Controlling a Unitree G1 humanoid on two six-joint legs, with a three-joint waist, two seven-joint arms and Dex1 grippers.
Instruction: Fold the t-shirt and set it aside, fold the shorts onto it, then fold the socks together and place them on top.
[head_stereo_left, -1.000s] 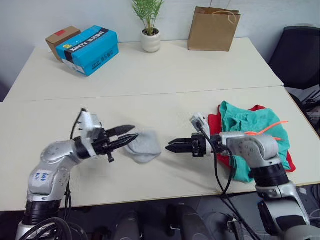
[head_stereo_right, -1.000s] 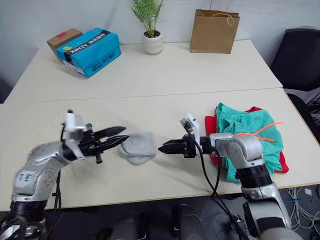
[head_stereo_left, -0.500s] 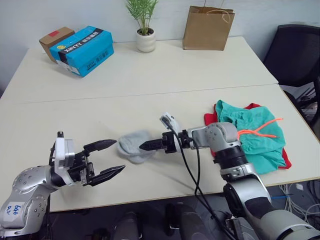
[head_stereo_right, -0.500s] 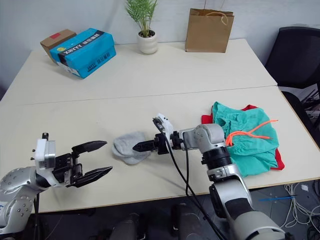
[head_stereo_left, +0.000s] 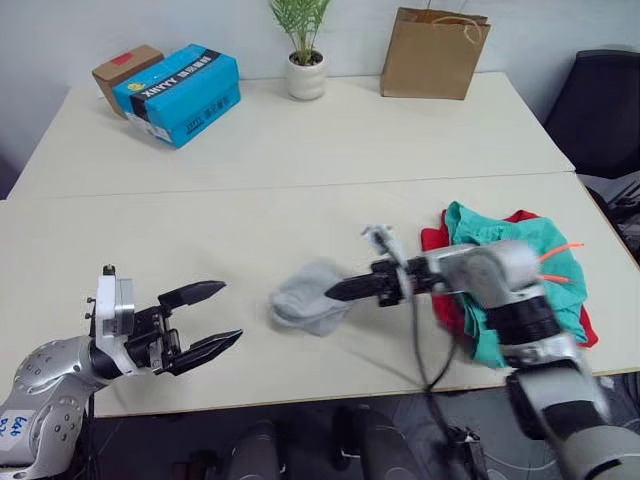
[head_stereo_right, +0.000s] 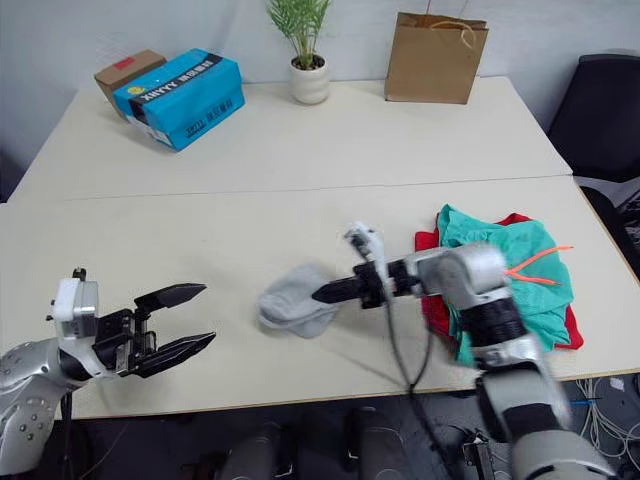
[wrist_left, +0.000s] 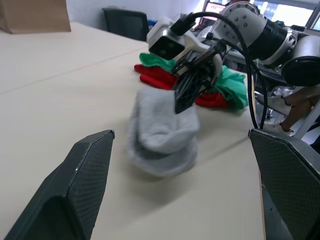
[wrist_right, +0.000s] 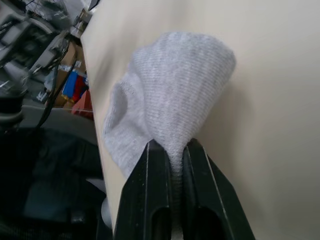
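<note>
Table: we see two pale beige tables (head_stereo_left: 300, 215) pushed together, with a blue box (head_stereo_left: 178, 95), a brown carton (head_stereo_left: 125, 66), a potted plant (head_stereo_left: 304, 48) and a paper bag (head_stereo_left: 433, 53) along the far side, and a dark chair (head_stereo_left: 605, 110) past the right corner.
Socks: we find the grey socks (head_stereo_left: 308, 297) bundled just above the near table, roughly central, between the two grippers and well apart from the clothes pile.
Right gripper: our right gripper (head_stereo_left: 338, 290) has its two black fingers pinched onto one edge of the socks; in the right wrist view the knit is squeezed between the fingers (wrist_right: 150, 200).
Left gripper: our left gripper (head_stereo_left: 212, 317) hovers near the front edge at the left, fingers spread wide, holding nothing, clear of the socks.
Shorts: the teal shorts (head_stereo_left: 515, 245) lie crumpled on top of the t-shirt at the right, orange drawstring (head_stereo_left: 556, 252) across them.
T-shirt: the red t-shirt (head_stereo_left: 434, 240) shows around the edges under the shorts.
</note>
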